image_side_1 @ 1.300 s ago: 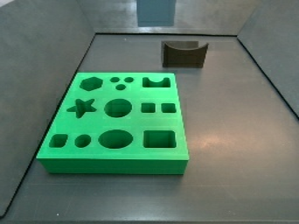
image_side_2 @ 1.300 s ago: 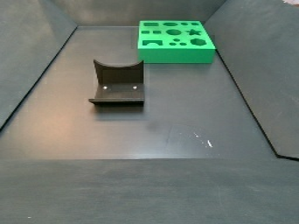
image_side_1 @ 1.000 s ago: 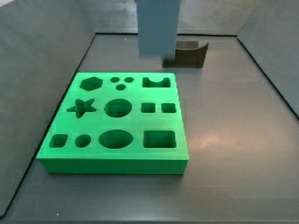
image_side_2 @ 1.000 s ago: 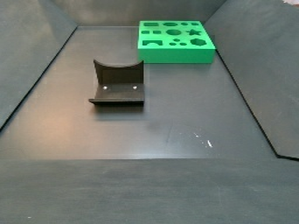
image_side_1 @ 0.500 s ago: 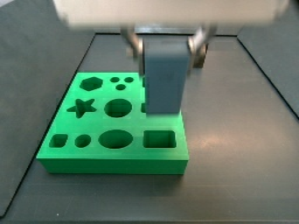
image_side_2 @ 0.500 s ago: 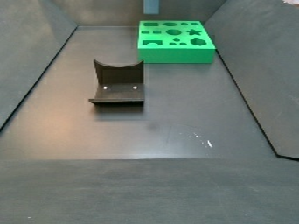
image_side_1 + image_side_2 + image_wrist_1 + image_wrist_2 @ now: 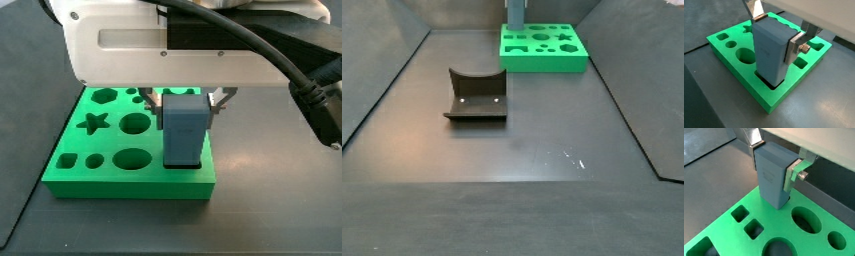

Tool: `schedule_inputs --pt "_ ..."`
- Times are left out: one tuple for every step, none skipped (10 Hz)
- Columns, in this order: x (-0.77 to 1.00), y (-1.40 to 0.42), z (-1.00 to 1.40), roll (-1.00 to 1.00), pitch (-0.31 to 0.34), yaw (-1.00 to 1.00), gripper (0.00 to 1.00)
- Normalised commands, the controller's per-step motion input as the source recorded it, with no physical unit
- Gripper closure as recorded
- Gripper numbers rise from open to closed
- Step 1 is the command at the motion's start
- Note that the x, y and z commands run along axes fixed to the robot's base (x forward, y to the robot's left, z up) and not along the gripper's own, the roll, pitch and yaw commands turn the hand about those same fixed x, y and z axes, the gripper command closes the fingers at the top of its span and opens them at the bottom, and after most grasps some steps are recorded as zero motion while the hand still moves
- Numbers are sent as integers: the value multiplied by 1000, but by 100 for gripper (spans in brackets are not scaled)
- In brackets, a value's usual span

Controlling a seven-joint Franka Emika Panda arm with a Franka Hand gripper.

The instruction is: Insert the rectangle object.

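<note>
A tall grey-blue rectangle block (image 7: 773,52) is held upright with its lower end just above the rectangular hole at a corner of the green shape board (image 7: 747,82). My gripper (image 7: 779,31) is shut on the block's upper end, one silver finger (image 7: 759,18) on each side. Both wrist views show this, with the block (image 7: 773,175) and gripper (image 7: 774,159) over the board (image 7: 764,228). A side view shows the block (image 7: 182,130) under the gripper (image 7: 183,96), at the board's (image 7: 107,180) near right corner. In a side view the block (image 7: 515,14) rises above the far board (image 7: 543,58).
The board has several other empty shaped holes: star, circles, hexagon, squares. The dark fixture (image 7: 476,97) stands on the grey floor, well apart from the board. Low walls edge the floor. The arm's white body (image 7: 187,40) hangs over the board.
The gripper has come down with the block from higher above the board. The block's lower end is now just above the rectangular hole.
</note>
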Motion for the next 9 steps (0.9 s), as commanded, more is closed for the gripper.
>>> schedule_inputs --pt "-91 -89 -389 -103 -110 -31 100" --pt "-137 -131 -297 -181 -156 -29 100" --pt "-131 -109 -320 -204 -167 -43 100" --pt "0 -37 -454 -166 -143 -43 100" --pt "126 0 -551 -64 -71 -83 100" --pt "191 0 -477 0 0 -57 100" --pt "123 0 -360 0 0 -49 100" --pt "0 243 -37 -196 -9 -131 100" --pt "0 -69 0 59 0 0 100"
